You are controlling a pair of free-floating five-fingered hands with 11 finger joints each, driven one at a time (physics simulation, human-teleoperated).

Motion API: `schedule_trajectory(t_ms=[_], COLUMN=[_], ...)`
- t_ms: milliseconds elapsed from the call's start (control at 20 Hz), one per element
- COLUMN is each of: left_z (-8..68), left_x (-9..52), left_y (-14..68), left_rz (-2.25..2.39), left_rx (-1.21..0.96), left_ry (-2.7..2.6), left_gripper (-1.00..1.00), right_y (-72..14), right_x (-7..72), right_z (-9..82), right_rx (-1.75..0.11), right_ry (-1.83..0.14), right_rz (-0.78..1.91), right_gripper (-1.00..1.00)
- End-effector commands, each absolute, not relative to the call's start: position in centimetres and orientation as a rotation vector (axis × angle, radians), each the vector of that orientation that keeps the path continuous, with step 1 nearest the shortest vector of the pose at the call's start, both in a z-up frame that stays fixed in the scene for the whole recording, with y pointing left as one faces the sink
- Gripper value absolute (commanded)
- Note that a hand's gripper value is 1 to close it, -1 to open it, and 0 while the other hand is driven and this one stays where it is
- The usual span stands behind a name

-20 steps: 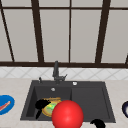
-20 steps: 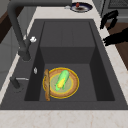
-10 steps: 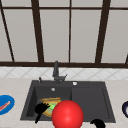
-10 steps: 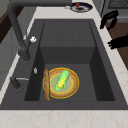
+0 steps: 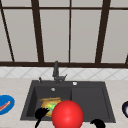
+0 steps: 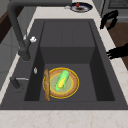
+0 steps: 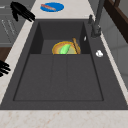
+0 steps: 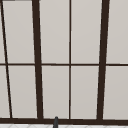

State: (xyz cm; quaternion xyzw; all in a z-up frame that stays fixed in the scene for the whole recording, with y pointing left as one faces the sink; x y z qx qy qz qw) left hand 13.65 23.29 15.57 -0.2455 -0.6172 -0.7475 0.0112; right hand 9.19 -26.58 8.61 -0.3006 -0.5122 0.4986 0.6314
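The left hand (image 5: 41, 113) hangs over the front edge of the sink (image 5: 90, 100), at the near left corner of the basin. Its fingers (image 7: 26, 15) are straight and spread, holding nothing; in the left side view it (image 6: 117, 51) reaches in from the front side of the sink rim, and in the right side view it (image 7: 21, 10) is above the counter (image 7: 22, 40) just beside the rim.

The right hand (image 5: 98, 123) is in the air at the front edge of the sink, on its right half. In the left side view its fingers (image 6: 109, 18) curl loosely around nothing; in the right side view it (image 7: 3, 68) shows at the picture's edge.

A plate (image 6: 72, 82) lies on the basin floor in the sink's left half, with a corn cob (image 6: 62, 80) on it and a wooden stick (image 6: 46, 85) leaning along its faucet side. The faucet (image 5: 56, 71) stands behind the sink. A red ball (image 5: 67, 115) shows between the hands in the front view only. A blue plate (image 5: 5, 105) lies on the counter left of the sink, a dark plate (image 6: 80, 7) on its right.
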Motion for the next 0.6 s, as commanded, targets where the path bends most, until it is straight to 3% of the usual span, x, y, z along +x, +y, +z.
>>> schedule_trajectory(t_ms=[0,50,100,550], left_z=[14.5,15.0,14.9,14.8], left_x=[13.6,13.6,13.6,13.6], left_y=[23.3,23.5,23.3,23.3], left_rz=[-2.268,-2.301,-2.329,-2.346], left_rx=[-0.715,-0.773,-0.768,-0.743], left_ry=[-1.931,-1.933,-1.922,-1.944], left_gripper=[-1.0,-1.0,0.0,0.0], right_y=[-26.6,-26.6,-26.6,-26.6], right_x=[9.2,9.2,9.2,10.4], right_z=[8.6,8.6,8.6,8.6], right_rx=[-0.688,-0.688,-0.692,-0.683], right_ry=[-1.172,-1.172,-1.178,-1.157], right_rz=[1.141,1.141,1.14,1.141], right_gripper=[0.0,0.0,-1.0,-1.0])
